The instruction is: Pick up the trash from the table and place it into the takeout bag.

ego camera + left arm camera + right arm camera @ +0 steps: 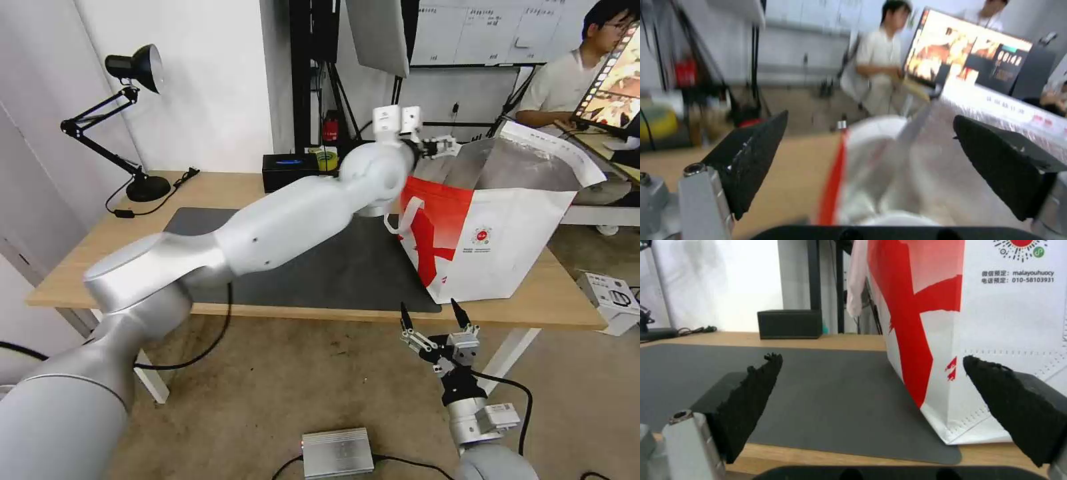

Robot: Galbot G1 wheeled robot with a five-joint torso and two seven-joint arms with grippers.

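Left pincer [437,145]: raised at the end of the outstretched white arm, over the open mouth of the takeout bag at its far left corner; black fingers [751,156] spread wide, nothing between them.
Right pincer [432,319]: held low in front of the near edge of the surface, below the bag's near left corner; tips pointing up, spread wide, empty.
Takeout bag [507,233]: large white-and-red tote with silver foil lining, white strap handles and a small round red logo; upright on the right half of the surface, partly on the mat, mouth open.
Bag contents: in the left wrist view, pale rounded shapes inside the foil lining, too blurred to identify.
Surface [200,183]: long light-wood tabletop on white legs.
Mat [347,267]: large dark grey rectangle on the middle of the surface, bare to the left of the bag.
Black box [290,170]: rectangular, at the far edge of the surface, behind the mat.
Desk lamp [133,120]: black, articulated, at the far left corner of the surface.
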